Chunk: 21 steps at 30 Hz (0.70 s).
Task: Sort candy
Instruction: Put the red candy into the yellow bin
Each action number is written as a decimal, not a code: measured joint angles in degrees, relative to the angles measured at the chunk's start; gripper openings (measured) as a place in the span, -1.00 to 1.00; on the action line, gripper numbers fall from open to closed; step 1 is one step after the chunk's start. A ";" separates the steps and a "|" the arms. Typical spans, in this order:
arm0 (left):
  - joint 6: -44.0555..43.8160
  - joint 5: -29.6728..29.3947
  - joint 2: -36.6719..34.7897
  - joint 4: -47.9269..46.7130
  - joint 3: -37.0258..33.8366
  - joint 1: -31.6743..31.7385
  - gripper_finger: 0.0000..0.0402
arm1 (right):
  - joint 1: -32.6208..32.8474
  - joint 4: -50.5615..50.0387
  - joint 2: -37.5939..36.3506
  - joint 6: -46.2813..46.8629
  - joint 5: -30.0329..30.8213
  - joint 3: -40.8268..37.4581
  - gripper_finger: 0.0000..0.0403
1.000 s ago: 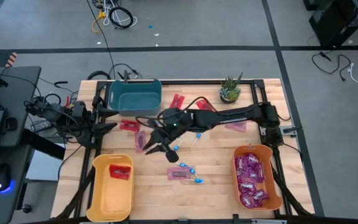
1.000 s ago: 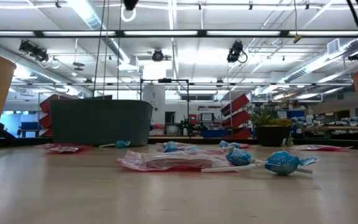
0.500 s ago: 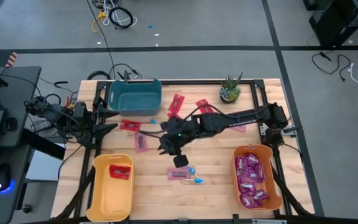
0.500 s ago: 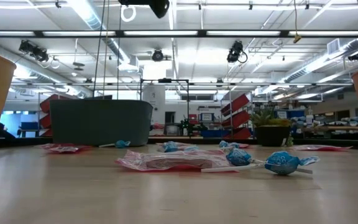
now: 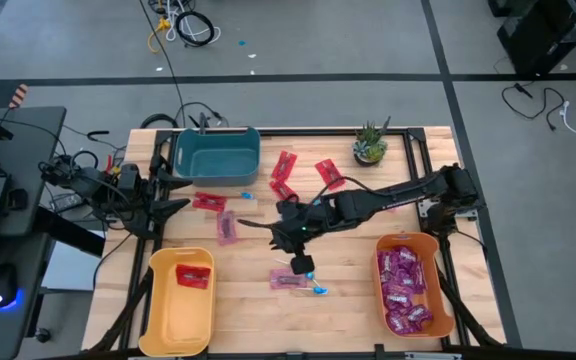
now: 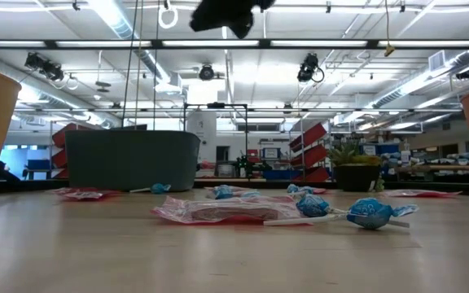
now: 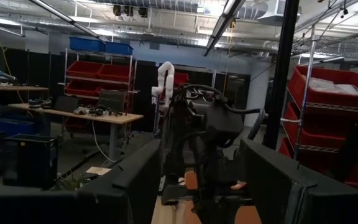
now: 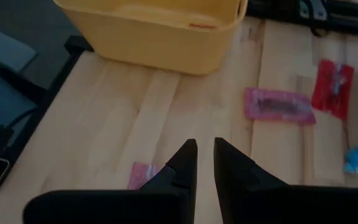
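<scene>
Table (image 5: 348, 290), wood: bearing all items.
Yellow bin (image 5: 180, 292): sitting well off R gripper's tip side, one red packet (image 5: 193, 275) lying inside.
Orange bin (image 5: 408, 284): lying on far side of R arm from yellow bin, holding purple packets (image 5: 404, 290).
R gripper (image 5: 301, 266): hovering above table centre, fingers (image 8: 182, 163) nearly together, a narrow gap showing, nothing clamped.
L gripper (image 5: 168, 205): waiting at table's L edge, fingers apart.
Purple packet (image 5: 287, 279): lying flat just beside R gripper, long axis running across table.
Blue lollipop (image 5: 317, 291): lying next to that packet; stick direction can't tell.

Teal bin (image 5: 217, 152) at back, yellow bin (image 5: 181, 300) front-left, orange bin (image 5: 409, 285) front-right — potted plant (image 5: 370, 144) behind.
</scene>
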 joint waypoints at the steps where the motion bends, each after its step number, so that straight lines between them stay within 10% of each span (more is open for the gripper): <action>1: -0.01 0.00 0.00 -0.02 0.00 0.00 0.09 | 0.36 0.12 -0.78 0.39 0.94 -1.24 -0.80; 21: 0.16 -0.02 0.02 -1.48 0.00 0.00 0.09 | 6.09 26.49 -2.63 9.30 3.24 -25.44 -0.71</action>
